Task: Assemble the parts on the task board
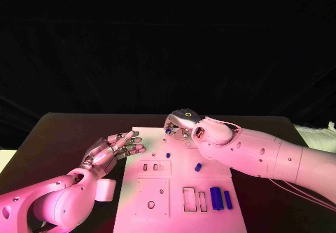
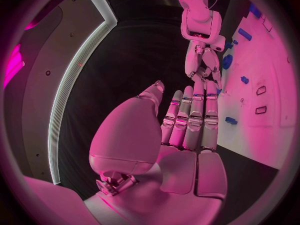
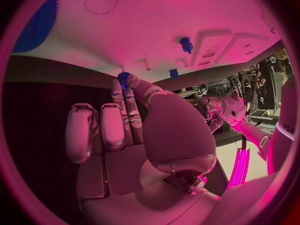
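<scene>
Currently a small blue toothed part [image 3: 123, 78] is pinched by the right hand [image 1: 183, 125] at the white task board's [image 1: 178, 204] far edge; the left hand [image 1: 115, 148] is held spread, empty, beside it.

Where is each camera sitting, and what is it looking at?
Head view: on the robot's head, looking down at the task board; both arms, left hand and right hand show.
Left wrist view: behind the left hand, facing across the board's edge to the right hand.
Right wrist view: behind the right hand, which pinches a small blue part above the board.
All share the board.
</scene>
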Controlling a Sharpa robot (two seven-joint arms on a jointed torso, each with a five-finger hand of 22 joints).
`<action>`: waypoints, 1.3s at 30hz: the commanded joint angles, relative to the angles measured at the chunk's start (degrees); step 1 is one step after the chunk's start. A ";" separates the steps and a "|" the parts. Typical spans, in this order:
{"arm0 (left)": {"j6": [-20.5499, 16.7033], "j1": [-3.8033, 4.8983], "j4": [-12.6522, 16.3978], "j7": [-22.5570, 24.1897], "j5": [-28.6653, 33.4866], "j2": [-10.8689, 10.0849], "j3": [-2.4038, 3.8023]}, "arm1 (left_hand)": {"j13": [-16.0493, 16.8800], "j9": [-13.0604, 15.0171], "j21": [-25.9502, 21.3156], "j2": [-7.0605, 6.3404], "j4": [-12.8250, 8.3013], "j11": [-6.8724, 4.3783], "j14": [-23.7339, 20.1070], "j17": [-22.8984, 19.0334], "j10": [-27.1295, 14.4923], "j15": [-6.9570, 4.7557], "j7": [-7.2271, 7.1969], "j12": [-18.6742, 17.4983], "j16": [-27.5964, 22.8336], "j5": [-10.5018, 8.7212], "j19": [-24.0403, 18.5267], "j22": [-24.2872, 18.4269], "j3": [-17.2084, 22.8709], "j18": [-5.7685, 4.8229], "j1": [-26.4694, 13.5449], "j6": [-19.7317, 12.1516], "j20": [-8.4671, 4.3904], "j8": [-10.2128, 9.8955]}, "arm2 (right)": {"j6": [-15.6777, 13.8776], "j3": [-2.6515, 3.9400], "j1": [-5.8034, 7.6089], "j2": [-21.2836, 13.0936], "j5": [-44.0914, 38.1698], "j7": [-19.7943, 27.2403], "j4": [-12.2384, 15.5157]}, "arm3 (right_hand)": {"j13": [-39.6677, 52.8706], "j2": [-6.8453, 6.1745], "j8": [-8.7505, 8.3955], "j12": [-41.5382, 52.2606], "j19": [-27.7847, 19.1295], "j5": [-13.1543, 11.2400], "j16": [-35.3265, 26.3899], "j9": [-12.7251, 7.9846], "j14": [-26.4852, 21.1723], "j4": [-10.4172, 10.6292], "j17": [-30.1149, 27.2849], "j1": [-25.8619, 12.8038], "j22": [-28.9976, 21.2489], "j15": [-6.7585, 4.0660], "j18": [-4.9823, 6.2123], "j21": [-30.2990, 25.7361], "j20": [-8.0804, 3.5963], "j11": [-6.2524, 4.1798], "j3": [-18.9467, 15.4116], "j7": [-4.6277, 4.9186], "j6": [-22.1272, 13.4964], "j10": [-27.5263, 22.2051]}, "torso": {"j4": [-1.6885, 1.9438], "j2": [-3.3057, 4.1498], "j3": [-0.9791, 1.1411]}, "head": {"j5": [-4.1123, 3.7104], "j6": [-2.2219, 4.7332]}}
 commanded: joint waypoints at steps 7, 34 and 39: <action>1.28 0.08 0.01 0.25 0.06 0.23 0.05 | -0.03 -0.04 -0.23 0.17 -0.26 0.20 0.38 0.10 0.07 0.10 0.20 -0.30 -0.21 -0.25 0.35 -0.08 -0.07 0.73 0.51 -0.10 -0.01 -0.24 | 0.98 0.00 -0.01 0.72 -1.04 0.08 -0.94 | 0.09 0.65 -0.22 0.41 0.07 0.14 0.38 0.12 1.94 0.08 0.09 1.02 0.10 -0.06 -0.66 0.23 0.15 -1.85 0.41 0.22 -0.04 1.38 | 0.10 0.31 -0.04 | -0.01 -0.09; 1.12 0.09 0.01 0.22 0.06 -0.02 0.05 | -0.03 -0.04 -0.28 0.16 -0.39 0.22 0.35 0.10 0.04 0.12 0.22 -0.41 -0.30 -0.26 0.34 -0.13 -0.05 0.72 0.59 -0.12 0.00 -0.33 | -2.70 -0.16 -0.02 -0.40 -0.90 -2.10 -0.50 | 0.00 -4.01 -0.82 1.94 -5.44 -0.55 -5.07 -2.39 -0.05 6.55 -9.01 0.91 -12.30 2.67 1.68 -7.30 2.68 1.22 -10.04 1.66 -12.89 -13.47 | 0.12 0.52 0.03 | -0.17 0.08; 1.13 0.09 0.03 0.19 0.06 -0.24 0.05 | -0.03 -0.04 -0.28 0.16 -0.39 0.22 0.35 0.10 0.04 0.12 0.22 -0.41 -0.30 -0.26 0.34 -0.13 -0.05 0.72 0.59 -0.12 0.00 -0.33 | -4.09 0.12 -0.01 -4.98 0.46 -2.52 4.23 | 0.19 -3.34 -0.46 3.38 -4.20 -0.46 -4.09 -2.20 0.48 7.37 -7.45 1.47 -10.05 1.96 1.26 -6.00 2.11 0.33 -9.47 1.78 -10.89 -9.40 | -0.09 0.46 0.08 | -0.34 0.31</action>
